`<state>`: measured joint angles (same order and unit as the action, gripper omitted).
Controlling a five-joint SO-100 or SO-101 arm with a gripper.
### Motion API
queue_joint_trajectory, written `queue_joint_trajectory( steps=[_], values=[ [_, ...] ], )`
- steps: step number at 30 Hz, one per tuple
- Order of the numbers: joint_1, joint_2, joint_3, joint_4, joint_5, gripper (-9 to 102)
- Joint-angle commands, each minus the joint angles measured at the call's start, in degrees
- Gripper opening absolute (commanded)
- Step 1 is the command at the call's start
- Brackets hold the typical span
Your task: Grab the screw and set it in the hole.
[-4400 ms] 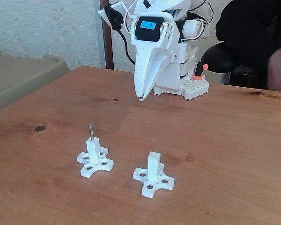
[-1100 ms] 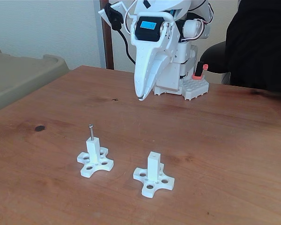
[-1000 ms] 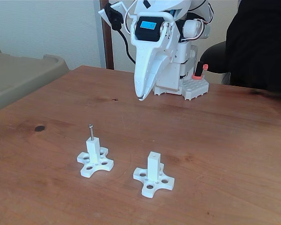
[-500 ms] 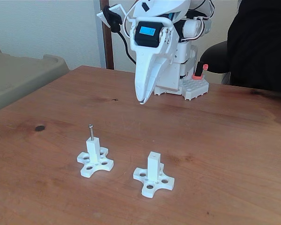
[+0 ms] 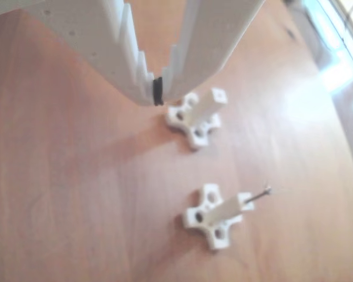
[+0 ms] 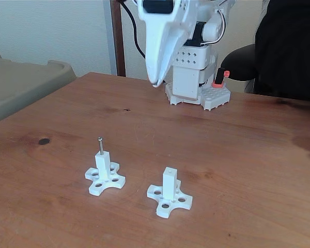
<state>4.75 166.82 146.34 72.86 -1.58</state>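
Note:
The thin dark screw (image 6: 100, 145) stands upright in the top of the left white post (image 6: 104, 173) in the fixed view. To its right stands another white post (image 6: 169, 186), and the hole (image 6: 169, 169) in its top face is bare. My gripper (image 6: 155, 84) hangs shut and holding nothing, a little above the table's far half, well behind both posts. In the other view the gripper (image 5: 157, 94) comes in from the top with its toothed fingers (image 5: 126, 56) pressed together. Just beyond them lies the bare post (image 5: 207, 107), and the post with the screw (image 5: 257, 194) is lower in that picture.
My arm's white base (image 6: 192, 77) sits at the table's far edge beside a clamp with an orange handle (image 6: 220, 78). A beige bin (image 6: 20, 85) stands off the table at left. A person in dark clothing (image 6: 289, 49) sits behind at right. A dark knot (image 6: 44, 141) marks the wood.
My gripper has risen almost straight up, still shut. The posts and the screw have not moved. The person at the right has shifted.

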Motion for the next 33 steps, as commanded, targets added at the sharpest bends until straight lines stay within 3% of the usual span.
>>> queue_joint_trajectory(
  steps=[1, 13, 33],
  values=[
    [-0.70, -5.19, -10.99, 1.49, 0.62, -4],
    [-0.62, -26.28, -30.50, 8.61, 2.37, -4],
    [1.23, -51.94, -45.88, 6.68, 2.55, 2]
  ],
)
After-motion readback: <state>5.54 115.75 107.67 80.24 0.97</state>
